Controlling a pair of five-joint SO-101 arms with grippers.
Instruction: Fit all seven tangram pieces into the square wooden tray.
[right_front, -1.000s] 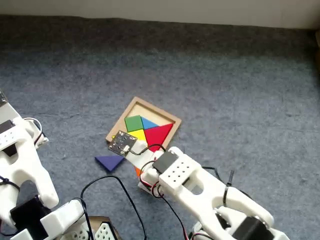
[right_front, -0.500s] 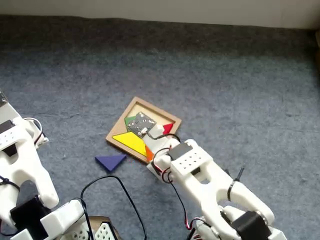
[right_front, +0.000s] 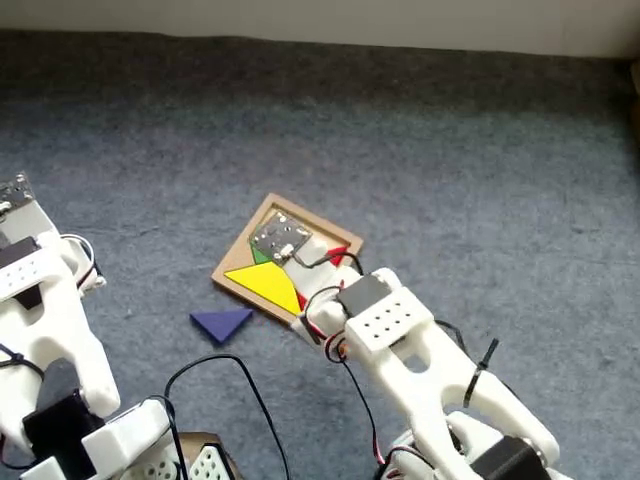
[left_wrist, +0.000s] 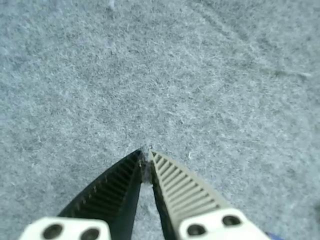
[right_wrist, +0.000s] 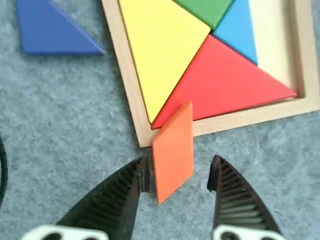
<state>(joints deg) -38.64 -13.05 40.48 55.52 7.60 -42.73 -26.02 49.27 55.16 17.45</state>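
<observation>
Right end effector (right_wrist: 179, 161) is open, jaws either side of the orange piece (right_wrist: 173, 152), which lies skewed over the near corner of the tray (right_wrist: 131, 100). Inside the tray sit yellow (right_wrist: 160, 45), red (right_wrist: 225, 85), green (right_wrist: 207, 7) and light blue (right_wrist: 240, 30) pieces. The dark blue triangle (right_front: 222, 322) lies on the table (right_front: 450, 150), near-left of the tray. Left end effector (left_wrist: 146, 156) is closed on nothing, over bare table at the far left.

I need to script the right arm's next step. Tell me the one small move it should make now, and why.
Probably close the right hand on the orange piece. It lies within the open hand, across the rim of the tray and onto the carpet, not seated inside, so it likely needs gripping before it can be lifted in.
</observation>
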